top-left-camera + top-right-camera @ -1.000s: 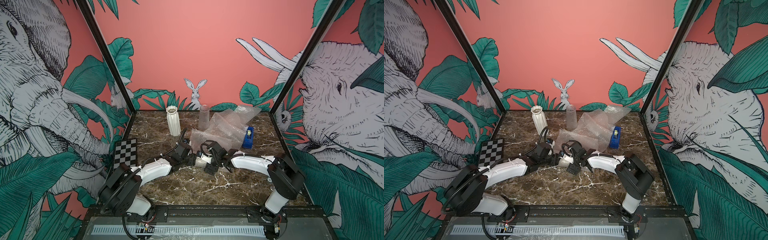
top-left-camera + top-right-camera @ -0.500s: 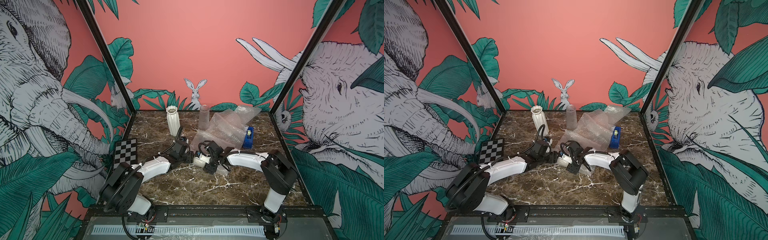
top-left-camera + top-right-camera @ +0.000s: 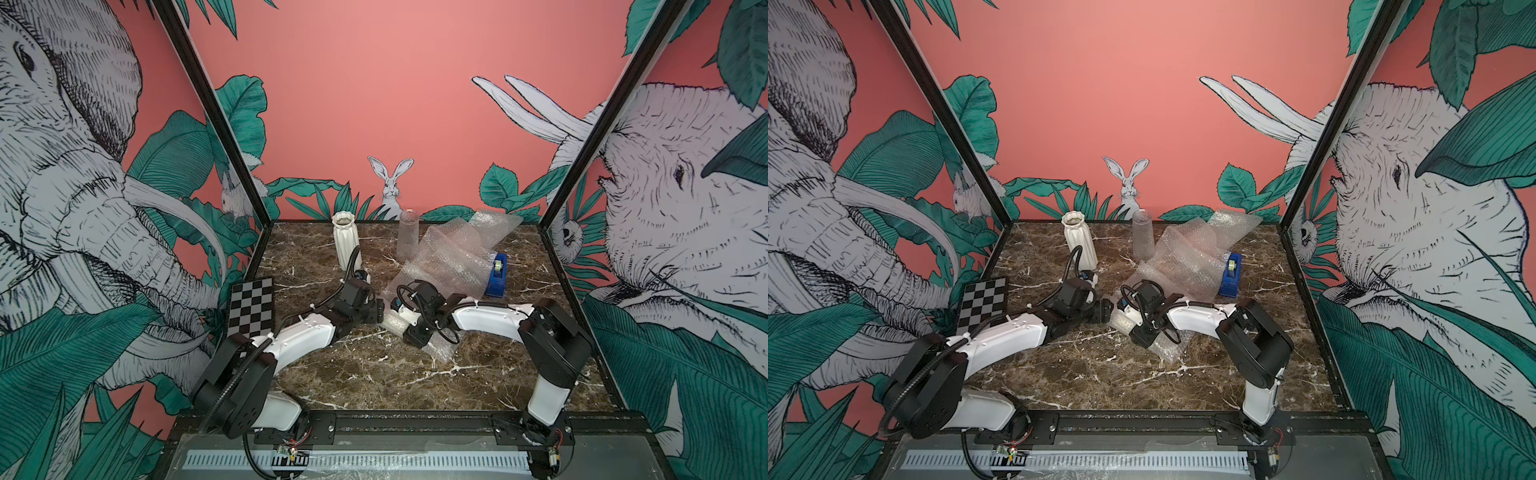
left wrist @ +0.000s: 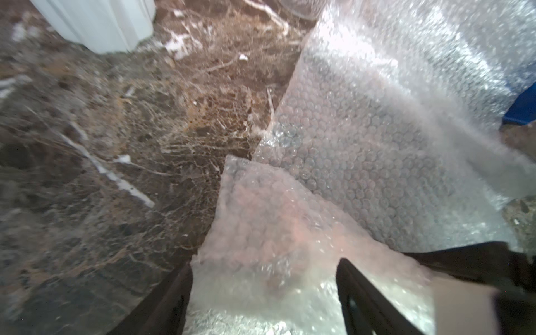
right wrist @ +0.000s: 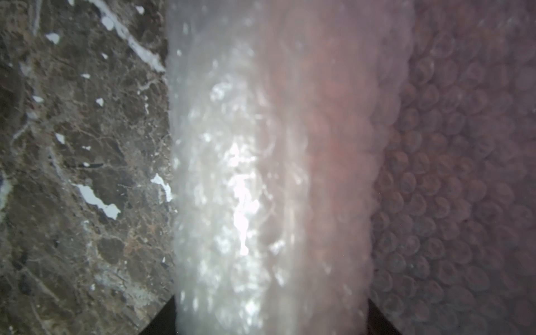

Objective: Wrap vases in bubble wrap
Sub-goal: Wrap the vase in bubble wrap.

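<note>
Right wrist view: my right gripper (image 5: pixel 269 316) clasps the wrapped vase (image 5: pixel 261 174) on the marble table (image 5: pixel 72 174); my left gripper (image 4: pixel 264 284) straddles its end, grip unclear. Two to go: ribbed vase (image 3: pixel 346 241) and glass cylinder vase (image 3: pixel 407 235) stand bare near spare bubble wrap (image 3: pixel 453 257).

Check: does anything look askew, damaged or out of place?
Nothing looks broken. The bubble wrap sheets lie in a crumpled heap at the back right, and a wrapped bundle lies on its side mid-table. The white vase and glass vase stand upright.
</note>
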{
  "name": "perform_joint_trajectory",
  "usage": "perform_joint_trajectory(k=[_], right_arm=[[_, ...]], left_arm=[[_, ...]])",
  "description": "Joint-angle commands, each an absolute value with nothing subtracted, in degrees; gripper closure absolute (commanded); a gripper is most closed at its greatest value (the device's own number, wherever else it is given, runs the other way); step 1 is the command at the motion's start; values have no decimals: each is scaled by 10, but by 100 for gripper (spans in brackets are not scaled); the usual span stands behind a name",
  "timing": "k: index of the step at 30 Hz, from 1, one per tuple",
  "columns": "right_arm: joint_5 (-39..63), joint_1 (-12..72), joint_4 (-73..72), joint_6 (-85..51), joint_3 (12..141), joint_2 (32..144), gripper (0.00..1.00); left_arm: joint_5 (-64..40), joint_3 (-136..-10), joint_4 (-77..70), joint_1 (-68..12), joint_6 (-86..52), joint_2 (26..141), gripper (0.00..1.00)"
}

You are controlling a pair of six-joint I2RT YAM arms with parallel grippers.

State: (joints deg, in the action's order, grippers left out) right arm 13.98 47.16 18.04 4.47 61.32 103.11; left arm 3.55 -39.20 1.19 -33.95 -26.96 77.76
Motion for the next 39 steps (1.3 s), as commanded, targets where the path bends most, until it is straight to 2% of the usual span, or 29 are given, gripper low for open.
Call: perform_joint_trajectory(k=[1, 9, 18, 39], right_arm=[[185, 474, 136, -67, 622, 1032, 58], [215, 473, -2, -281, 589, 1052, 58], [232, 472, -120, -420, 547, 1085, 59], [205, 475, -109, -409, 537, 1079, 51]], left_arm=[[58, -370, 29, -332, -286, 727, 19], [18, -339, -4, -331, -311, 719, 18], [-35, -348, -61, -329, -344, 771, 14], [-108, -392, -164, -301, -402, 896, 13]])
